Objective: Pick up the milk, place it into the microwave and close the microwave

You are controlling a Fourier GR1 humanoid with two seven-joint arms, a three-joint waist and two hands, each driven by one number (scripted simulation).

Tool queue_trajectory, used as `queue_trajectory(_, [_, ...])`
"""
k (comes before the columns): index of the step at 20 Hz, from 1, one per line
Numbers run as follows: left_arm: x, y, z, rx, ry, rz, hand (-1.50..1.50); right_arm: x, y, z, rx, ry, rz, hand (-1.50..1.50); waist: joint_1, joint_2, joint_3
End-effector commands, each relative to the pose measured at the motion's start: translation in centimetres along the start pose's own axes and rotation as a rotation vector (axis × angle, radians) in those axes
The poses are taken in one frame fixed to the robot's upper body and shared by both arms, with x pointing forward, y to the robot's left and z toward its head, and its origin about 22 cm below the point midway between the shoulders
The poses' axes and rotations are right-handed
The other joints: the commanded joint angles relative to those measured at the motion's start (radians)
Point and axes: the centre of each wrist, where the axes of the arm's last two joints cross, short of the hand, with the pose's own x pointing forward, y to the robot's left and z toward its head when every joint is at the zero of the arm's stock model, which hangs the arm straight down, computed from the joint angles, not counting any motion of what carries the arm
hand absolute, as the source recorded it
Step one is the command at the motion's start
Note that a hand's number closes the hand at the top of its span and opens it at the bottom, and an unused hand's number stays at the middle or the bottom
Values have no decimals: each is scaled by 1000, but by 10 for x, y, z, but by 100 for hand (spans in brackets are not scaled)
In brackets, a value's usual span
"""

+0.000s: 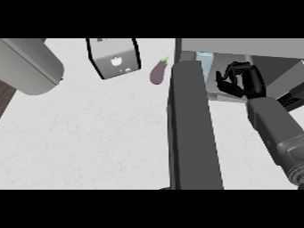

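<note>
The right robot hand, fingers relaxed and holding nothing, hung inside the grey boxy microwave, just right of the pale blue-and-white milk carton; its dark door stood open.

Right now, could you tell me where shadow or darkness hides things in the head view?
Head view: the microwave interior is grey, so the black right robot hand stands out clearly; the milk shows pale behind the open door; the counter is evenly lit.
</note>
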Motion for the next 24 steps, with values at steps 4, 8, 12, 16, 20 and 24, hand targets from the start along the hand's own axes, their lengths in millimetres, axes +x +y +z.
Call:
queue_trajectory(4, [7, 0, -11, -59, -26, 5, -150, 19, -18, -22, -105, 10, 176, 150, 39, 17, 2])
queue_trajectory(8, [-6, 5, -17, -44, -15, 32, -150, 25, -28, -28, -144, 14, 213, 150, 35, 29, 2])
queue_trajectory(12, [-2, 6, -17, -72, -23, 25, -150, 26, -37, -29, -181, 40, 243, 150, 71, 37, 3])
queue_trajectory(16, [1, 7, -17, -70, -23, 9, -150, 27, -52, -28, -226, 37, 251, 150, 80, 39, 5])
queue_trajectory(20, [-1, 8, -28, -85, -40, 16, -150, 35, -53, -36, -244, 35, 273, 150, 86, 56, 6])
queue_trajectory(24, [-1, 11, -32, -91, -50, 9, -150, 38, -55, -38, -269, 31, 276, 150, 98, 66, 7])
